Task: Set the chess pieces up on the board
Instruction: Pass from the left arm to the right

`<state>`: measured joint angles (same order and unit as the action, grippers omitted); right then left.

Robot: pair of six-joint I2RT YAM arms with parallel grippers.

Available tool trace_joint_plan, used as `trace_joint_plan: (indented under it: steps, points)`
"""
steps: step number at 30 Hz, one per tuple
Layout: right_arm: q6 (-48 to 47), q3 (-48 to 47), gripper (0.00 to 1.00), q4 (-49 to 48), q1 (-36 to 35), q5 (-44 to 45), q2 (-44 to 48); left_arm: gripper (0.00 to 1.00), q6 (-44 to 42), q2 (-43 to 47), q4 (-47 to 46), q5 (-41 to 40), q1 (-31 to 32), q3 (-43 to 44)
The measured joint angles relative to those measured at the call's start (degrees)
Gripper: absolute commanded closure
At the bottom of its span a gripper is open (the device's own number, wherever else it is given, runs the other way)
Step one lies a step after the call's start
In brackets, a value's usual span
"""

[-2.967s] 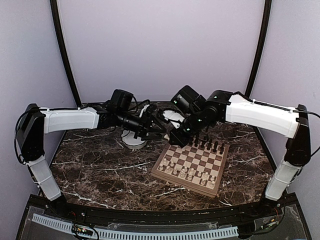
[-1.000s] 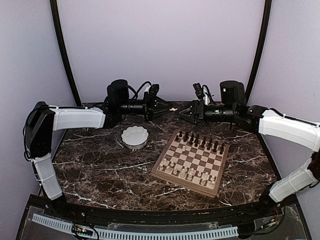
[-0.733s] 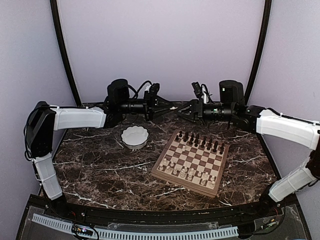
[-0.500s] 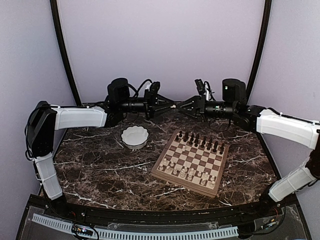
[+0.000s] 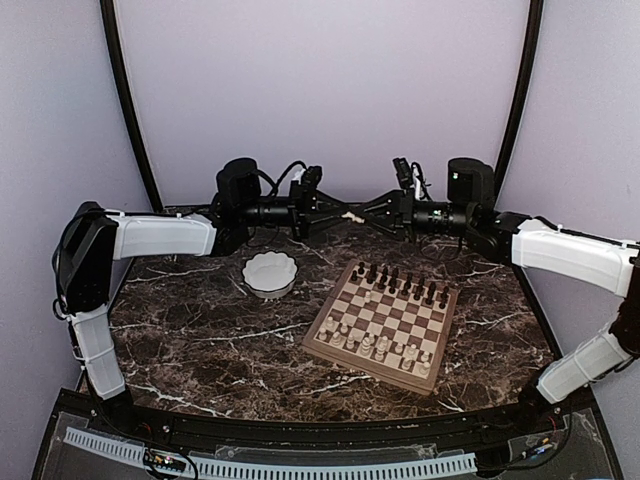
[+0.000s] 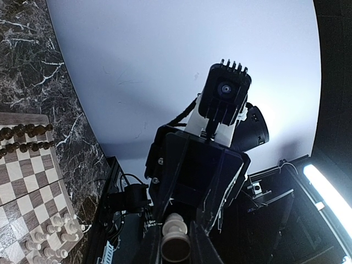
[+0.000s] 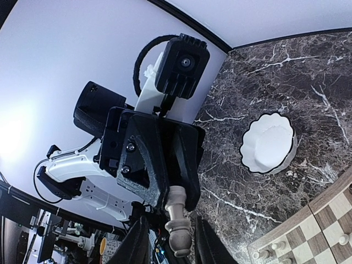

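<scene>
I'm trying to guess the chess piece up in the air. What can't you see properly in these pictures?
Cream piece: top view, too small to name; wrist views, the left gripper and the frame edge hide part.
Right gripper: right wrist view, the lower edge cuts its fingers behind the tips.
Chessmen on the board: top view, too small.

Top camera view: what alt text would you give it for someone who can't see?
The left gripper and right gripper meet tip to tip in mid-air at a pale chess piece, over the far edge of a dark marble table. Nearer the camera sit a chessboard with pieces along two sides and a white bowl.
</scene>
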<state>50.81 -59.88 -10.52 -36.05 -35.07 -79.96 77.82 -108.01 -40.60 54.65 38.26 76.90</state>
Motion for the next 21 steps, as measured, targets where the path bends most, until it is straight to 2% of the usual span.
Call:
trace_joint_plan:
  steps: [4,11,13,15,16,17,20,21]
  points:
    - [0.09,0.00,0.70,-0.04,0.00,-0.46,-0.66,0.92,0.20,-0.04,-0.04,0.00,0.00,0.00]
    - [0.42,-0.13,0.89,-0.22,0.02,-1.44,-1.81,0.92,0.85,-0.35,-0.07,0.00,0.00,0.00]
    - [0.39,-0.17,0.92,-0.15,0.00,-1.75,-1.81,0.88,1.07,-0.48,-0.11,0.02,-0.02,0.00]
    - [0.17,-0.22,0.93,-0.07,0.02,-1.86,-1.81,0.77,1.11,-0.52,-0.07,0.02,-0.09,0.02]
    - [-0.31,-0.42,0.94,0.44,0.02,-1.81,-1.81,0.65,0.92,-0.52,0.11,0.02,-0.11,0.02]
    - [-0.94,-0.98,0.94,1.77,0.00,-1.64,-1.81,0.49,0.72,-0.52,0.76,-0.02,-0.11,0.11]
    - [-4.66,-4.74,0.95,9.75,0.00,0.02,-1.75,0.36,-2.47,-0.39,4.31,-0.68,-0.39,0.33]
    - [-6.34,-6.62,0.95,13.38,0.00,0.94,-1.62,0.26,-4.35,-0.15,6.64,-1.40,-0.46,0.35]
